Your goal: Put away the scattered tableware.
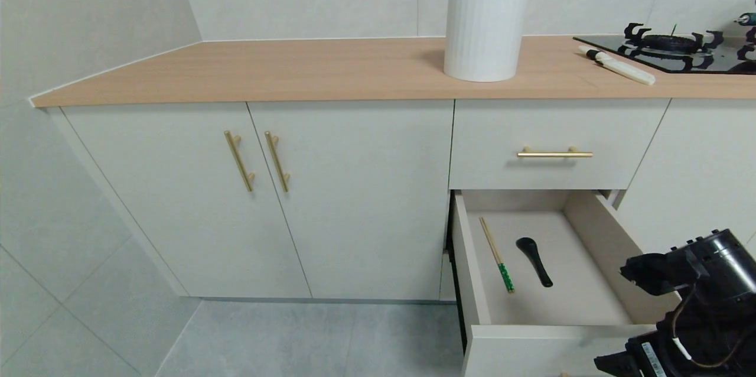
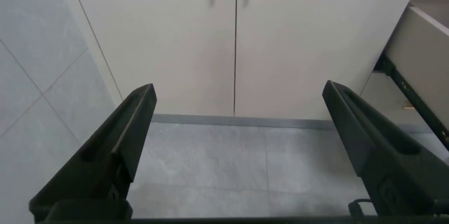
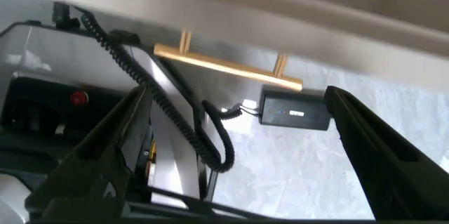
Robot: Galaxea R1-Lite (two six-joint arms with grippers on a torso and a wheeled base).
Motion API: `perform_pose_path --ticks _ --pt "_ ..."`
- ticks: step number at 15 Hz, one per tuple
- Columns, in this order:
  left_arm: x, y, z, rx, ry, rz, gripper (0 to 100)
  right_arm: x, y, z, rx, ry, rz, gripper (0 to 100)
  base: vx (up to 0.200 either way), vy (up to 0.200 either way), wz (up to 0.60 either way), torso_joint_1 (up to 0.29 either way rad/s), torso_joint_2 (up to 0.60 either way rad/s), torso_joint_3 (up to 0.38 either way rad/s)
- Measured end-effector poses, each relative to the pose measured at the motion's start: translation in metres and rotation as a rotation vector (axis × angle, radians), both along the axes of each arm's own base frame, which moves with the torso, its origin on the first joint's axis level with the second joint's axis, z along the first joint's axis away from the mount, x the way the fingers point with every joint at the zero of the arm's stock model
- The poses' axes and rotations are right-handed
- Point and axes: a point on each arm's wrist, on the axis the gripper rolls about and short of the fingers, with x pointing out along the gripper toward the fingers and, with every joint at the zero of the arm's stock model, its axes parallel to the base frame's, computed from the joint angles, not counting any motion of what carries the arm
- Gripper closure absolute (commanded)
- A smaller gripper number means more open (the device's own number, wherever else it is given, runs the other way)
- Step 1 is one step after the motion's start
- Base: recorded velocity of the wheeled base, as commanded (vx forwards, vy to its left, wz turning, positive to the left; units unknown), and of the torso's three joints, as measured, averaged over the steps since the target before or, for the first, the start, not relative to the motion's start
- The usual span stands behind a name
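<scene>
The lower drawer [image 1: 603, 235] is pulled out. Inside it lie a pair of wooden chopsticks with green ends [image 1: 496, 254] and a black spoon [image 1: 534, 261], side by side. On the wooden counter a long white utensil with a dark band [image 1: 617, 65] rests beside the stove. My right arm [image 1: 697, 306] is low at the drawer's front right corner. My right gripper [image 3: 237, 96] is open and holds nothing, with the drawer's gold handle [image 3: 228, 66] just beyond its fingers. My left gripper [image 2: 238, 94] is open and holds nothing, low above the floor, facing the cabinet doors.
A tall white ribbed container [image 1: 485, 18] stands on the counter [image 1: 295, 70]. A black gas stove [image 1: 679, 49] is at the far right. The upper drawer [image 1: 555, 153] and the double cabinet doors [image 1: 260, 161] are closed. Grey tiled floor lies in front.
</scene>
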Motion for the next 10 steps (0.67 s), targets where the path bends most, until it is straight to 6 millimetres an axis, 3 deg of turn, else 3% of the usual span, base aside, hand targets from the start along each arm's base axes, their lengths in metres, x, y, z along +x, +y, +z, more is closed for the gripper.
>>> perform_pose_path --ticks 10 --pt "0.0 0.0 0.0 0.0 0.0 0.0 0 0.046 0.012 -0.012 0.002 -0.037 -0.026 0 0.0 0.0 0.0 0.0 0.0 0.0"
